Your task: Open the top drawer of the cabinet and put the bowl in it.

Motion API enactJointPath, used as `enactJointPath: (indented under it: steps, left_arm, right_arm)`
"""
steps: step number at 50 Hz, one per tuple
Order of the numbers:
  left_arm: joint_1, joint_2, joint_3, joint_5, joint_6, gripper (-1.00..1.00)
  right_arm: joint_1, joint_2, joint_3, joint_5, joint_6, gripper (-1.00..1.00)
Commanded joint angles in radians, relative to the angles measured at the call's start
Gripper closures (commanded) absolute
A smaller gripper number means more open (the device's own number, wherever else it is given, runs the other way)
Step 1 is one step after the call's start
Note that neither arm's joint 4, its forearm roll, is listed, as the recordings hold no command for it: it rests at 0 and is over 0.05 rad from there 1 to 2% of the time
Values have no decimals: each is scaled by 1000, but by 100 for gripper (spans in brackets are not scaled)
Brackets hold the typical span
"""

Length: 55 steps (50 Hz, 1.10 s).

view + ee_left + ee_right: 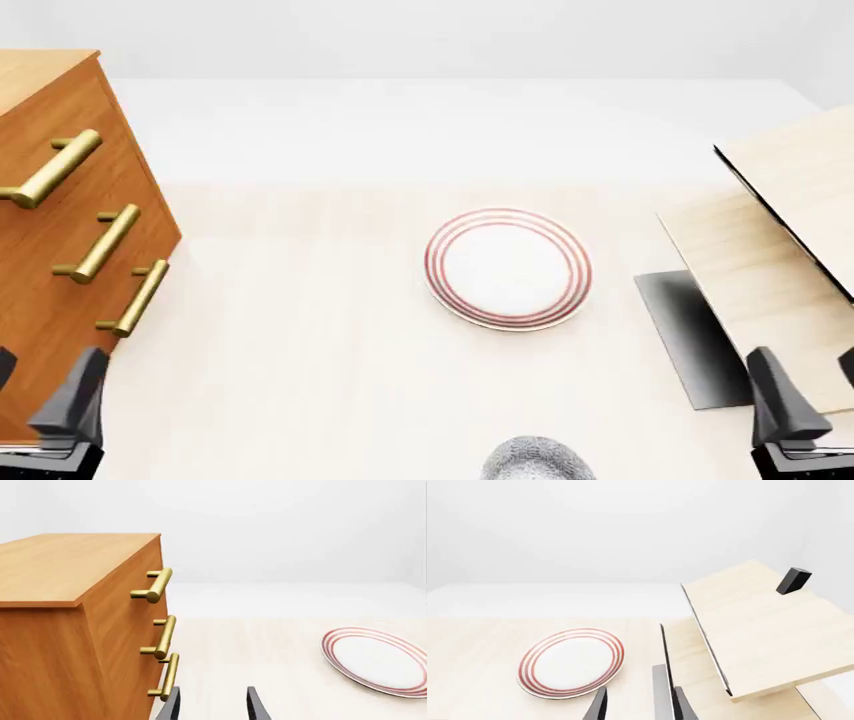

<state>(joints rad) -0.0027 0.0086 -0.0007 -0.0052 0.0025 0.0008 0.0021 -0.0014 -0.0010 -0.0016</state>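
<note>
Centrally, plate point(509, 267) between cabinet point(60, 250) and pale panelled piece.

Pale wood table point(307, 380), four things on it.
Cabinet point(67, 250) far left, plate point(509, 267) centre, speckled bowl point(538, 462) bottom edge, pale panelled piece point(774, 250) right.

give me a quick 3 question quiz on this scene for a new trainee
1. True or false: the top drawer of the cabinet is closed.
2. Which lies nearer the arms in the front view: A) the bowl or B) the plate?
3. Fill in: the cabinet front carries ___ brass handles.

Key
1. True: its front sits flush with the two below.
2. A: the bowl is at the near table edge, between the left gripper and right gripper.
3. Three.
</note>
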Motion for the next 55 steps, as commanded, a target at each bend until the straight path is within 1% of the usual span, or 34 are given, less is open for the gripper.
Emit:
enactJointPath:
  steps: [1, 6, 9, 11, 12, 14, 15, 17, 18, 22, 23, 24, 25, 26, 27, 29, 30, 31, 32, 36, 37, 38, 39, 40, 41, 42, 43, 44, 45, 49, 52, 53, 54, 55]
  left_arm:
    - [-6, 14, -3, -5, -1, -100]
    - [-15, 0, -6, 7, -32, -100]
    - [-17, -5, -10, 11, -24, -100]
    - [-49, -8, -18, -2, -17, -100]
    - [-38, -8, -22, 14, 8, -100]
    - [-38, -8, -22, 14, 8, -100]
    - [-38, -8, -36, 16, -9, -100]
    - [-56, 3, -29, 34, -19, -100]
    - [-81, -4, -29, 36, 8, -100]
    - [-81, -2, -50, 45, 8, -100]
    - [-88, 13, -54, 42, 8, -100]
    - [-82, 80, -57, 5, -7, -100]
    - [-88, 102, -63, -11, -6, -100]
    - [-129, 76, -74, 8, 9, -100]
    - [-102, 87, -87, 14, 6, -100]
    - [-139, 199, -99, -48, 16, -100]
    - [-126, 200, -115, -38, -5, -100]
    - [-166, 228, -128, -44, 6, -100]
    - [-154, 213, -141, -28, 49, -100]
    - [-165, 228, -176, -3, 39, -100]
    - [-165, 234, -188, 2, 49, -100]
    - [-151, 232, -198, 6, 90, -100]
    - [-140, 234, -213, 13, 89, -100]
    - [-132, 244, -225, 15, 113, -100]
    - [-137, 224, -233, 23, 162, -100]
    - [-146, 219, -246, 36, 152, -100]
    - [-135, 223, -266, 55, 163, -100]
    - [-130, 220, -275, 63, 191, -100]
    - [-130, 220, -275, 64, 192, -100]
    - [-106, 175, -319, 115, 294, -100]
    - [-112, 146, -372, 157, 349, -100]
    - [-137, 179, -421, 187, 300, -100]
    - [-131, 185, -436, 193, 316, -100]
    - [-136, 165, -440, 192, 392, -100]
  right_arm:
    - [2, 3, -2, -1, 0, -100]
    - [2, 2, -2, 0, -2, -100]
    - [2, 1, -2, 0, -2, -100]
    - [2, 1, -2, 1, -1, -100]
    - [2, 1, -2, 1, -1, -100]
    - [2, 1, -2, 1, -2, -100]
    - [2, 0, -2, 1, -1, -100]
    - [2, 0, -2, 1, -1, -100]
    - [2, 1, -2, 1, -1, -100]
    - [2, 0, -2, 1, -2, -100]
    - [2, 1, -2, 1, -1, -100]
    - [2, 0, -2, 1, -2, -100]
    - [3, 0, -2, 1, -2, -100]
    - [2, 1, -2, 1, -2, -100]
    - [2, 0, -2, 1, -2, -100]
    - [2, 0, -2, 1, -2, -100]
    - [2, 0, -2, 1, -1, -100]
    - [2, 1, -2, 1, -2, -100]
    - [2, 0, -2, 1, -2, -100]
    - [2, 0, -2, 1, -2, -100]
    - [2, 1, -2, 1, -2, -100]
    - [2, 1, -2, 1, -2, -100]
    - [2, 0, -2, 1, -2, -100]
    - [2, 1, -2, 1, -2, -100]
    - [3, 0, -2, 1, -2, -100]
    - [2, 0, -2, 1, -2, -100]
    - [2, 0, -2, 1, -2, -100]
    - [2, 1, -2, 1, -1, -100]
    - [2, 1, -2, 1, -1, -100]
    - [3, 1, -2, 1, -2, -100]
    - [2, 1, -2, 1, -2, -100]
    - [3, 0, -2, 1, -1, -100]
    - [2, 1, -2, 1, -1, -100]
    - [2, 0, -2, 1, -2, -100]
